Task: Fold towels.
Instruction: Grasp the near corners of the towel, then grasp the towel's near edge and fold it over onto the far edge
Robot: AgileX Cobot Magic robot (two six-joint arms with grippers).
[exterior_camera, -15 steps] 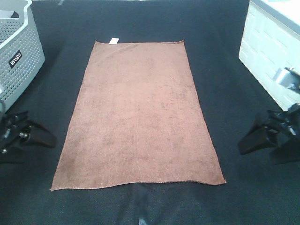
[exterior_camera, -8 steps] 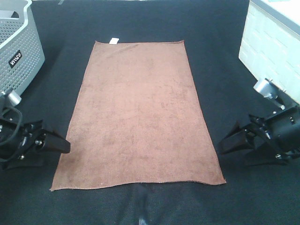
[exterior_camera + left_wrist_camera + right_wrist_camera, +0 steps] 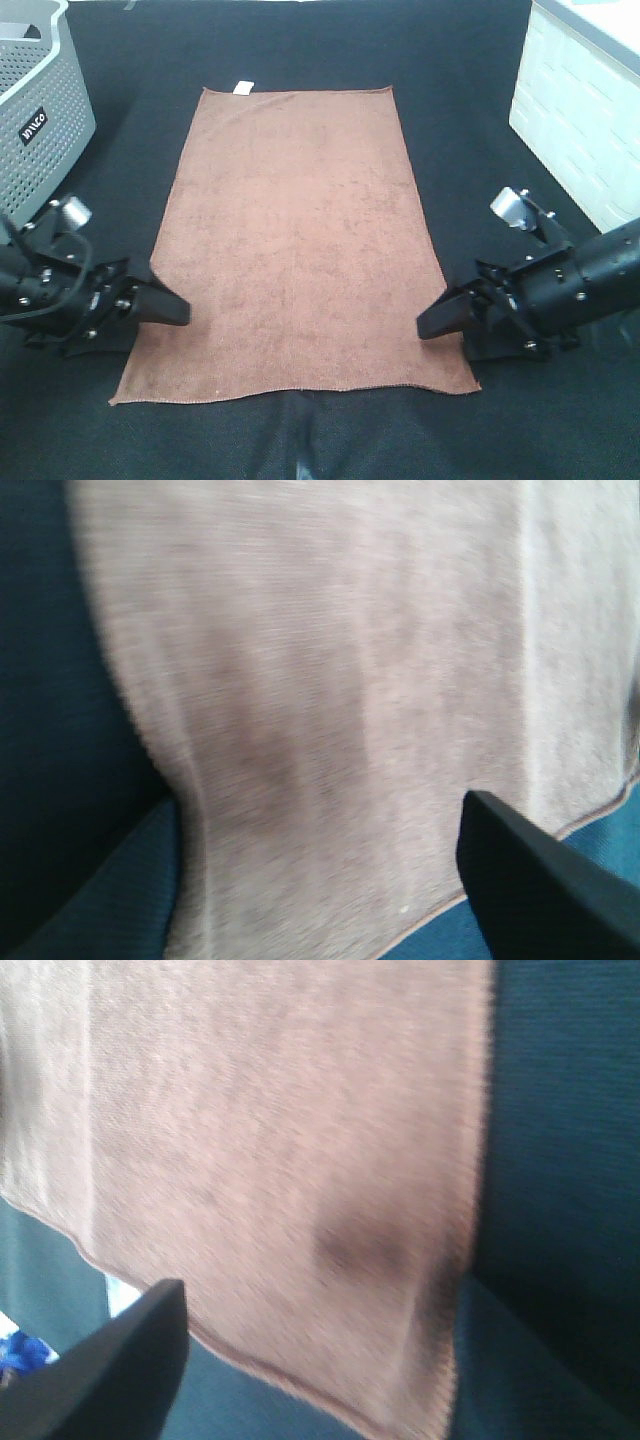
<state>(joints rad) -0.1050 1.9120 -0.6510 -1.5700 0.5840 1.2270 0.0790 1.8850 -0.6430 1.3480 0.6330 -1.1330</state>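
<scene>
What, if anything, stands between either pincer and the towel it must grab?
Nothing visible does. The left pincer and right pincer both overlap the towel at its long edges, near the front corners; the grey basket stands well aside.

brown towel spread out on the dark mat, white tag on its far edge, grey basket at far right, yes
No: the grey basket stands at far left, as the exterior high view shows. The brown towel does lie spread out on the dark mat, white tag on its far edge.
</scene>
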